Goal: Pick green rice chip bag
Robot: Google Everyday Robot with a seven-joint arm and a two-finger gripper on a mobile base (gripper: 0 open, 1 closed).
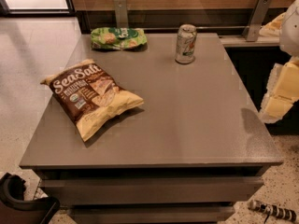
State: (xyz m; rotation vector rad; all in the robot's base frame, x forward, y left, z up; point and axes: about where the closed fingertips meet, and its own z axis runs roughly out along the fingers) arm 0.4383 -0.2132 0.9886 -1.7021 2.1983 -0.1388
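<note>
The small crinkly bright-green rice chip bag (118, 38) lies flat at the far left corner of the grey surface (187, 125). It is likely light, soft and slippery, with brittle chips inside, so a gentle pinch across its puffed middle or a crimped end seems best. A silver drink can (186, 43) stands well to its right, and a larger brown-and-cream "Sea Salt" chip bag (93, 97) lies nearer. The white-and-cream gripper (280, 90) shows at the right edge, cut off by the frame, so I cannot tell whether it is spread or closed.
</note>
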